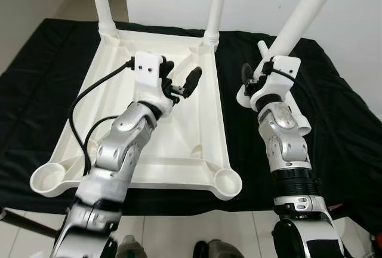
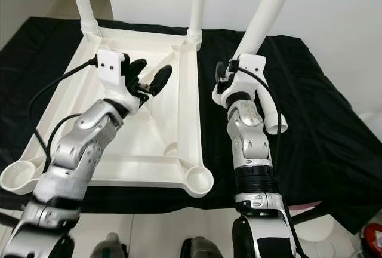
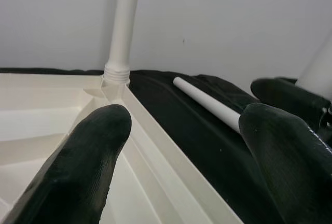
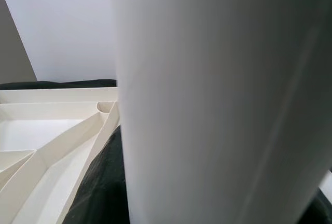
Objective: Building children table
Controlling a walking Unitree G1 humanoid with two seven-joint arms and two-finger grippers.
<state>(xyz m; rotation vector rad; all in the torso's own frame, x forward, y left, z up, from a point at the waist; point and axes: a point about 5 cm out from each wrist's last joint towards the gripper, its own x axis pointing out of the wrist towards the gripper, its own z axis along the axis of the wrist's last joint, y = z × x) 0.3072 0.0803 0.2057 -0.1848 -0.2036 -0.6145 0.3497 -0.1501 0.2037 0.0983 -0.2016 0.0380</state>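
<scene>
On the black-draped bench point(image 1: 334, 120), the white table top point(image 1: 149, 126) is lying upside down, with two white legs point(image 1: 216, 7) already standing upright in its two far corner sockets and the two near sockets, one at the near right corner point(image 1: 227, 181), sitting open. The right gripper point(image 1: 262, 70) is holding a third leg point(image 1: 301, 16) just beside the top's right edge, fingers clamped on it low down, its long axis slanting up and away toward the bench's far right corner and its lower end hanging over the black cloth. That empty near-right socket is lying nearer the robot than the held leg and slightly toward the top, so the coming move probably calls for drawing the leg back and standing it upright. The two arms are about equally near. The left gripper point(image 1: 179, 82) is hovering over the middle of the top, fingers apart and holding nothing. A fourth leg point(image 3: 207, 102) is lying flat on the cloth past the top's right edge. Plain white walls point(image 1: 358, 25) are enclosing the far side.
</scene>
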